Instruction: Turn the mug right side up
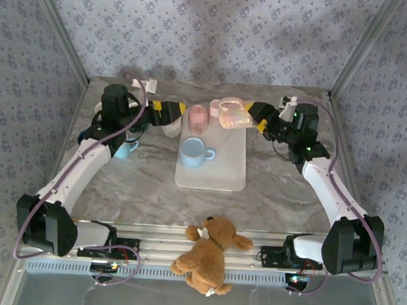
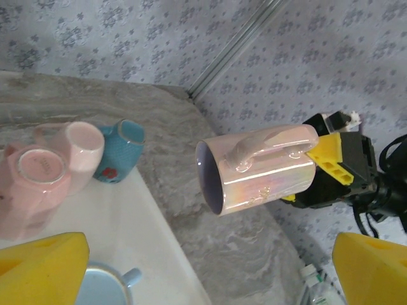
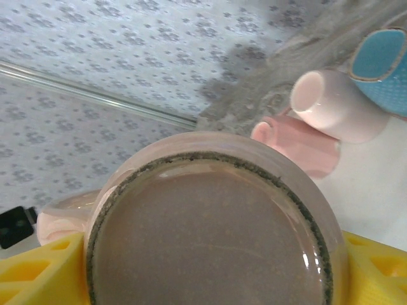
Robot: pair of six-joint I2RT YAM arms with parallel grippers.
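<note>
Pearly pink ceramic mug [image 2: 261, 171] is the task's thing. It hangs in the air above the far end of the white rectangular tray [image 1: 226, 171], touching nothing on the grey marbled table [image 1: 132, 183]. The right gripper [image 2: 311, 176] has it, yellow fingers closed on either side of the base end. The right wrist view looks straight onto the mug's unglazed brown foot, with a finger at each lower corner.

The relation that matters is the mug's long axis. In the left wrist view it lies close to level, running straight out from the right gripper. The base sits in the jaws, the open mouth points away toward the left arm's side, and the handle is on top. The mug is neither upside down nor upright but halfway between, so righting it probably calls for a tilt of the right wrist that lifts the mouth and drops the base toward the tray.

The left gripper [image 1: 170, 114] stands wide open and holds nothing. It is a little way off on the mouth side and faces the mug. It is the nearer free arm if a handover is wanted.

Below sit a pale blue mug [image 1: 193, 152] and two matte pink mugs [image 1: 197, 117], so set-down room looks tight.
</note>
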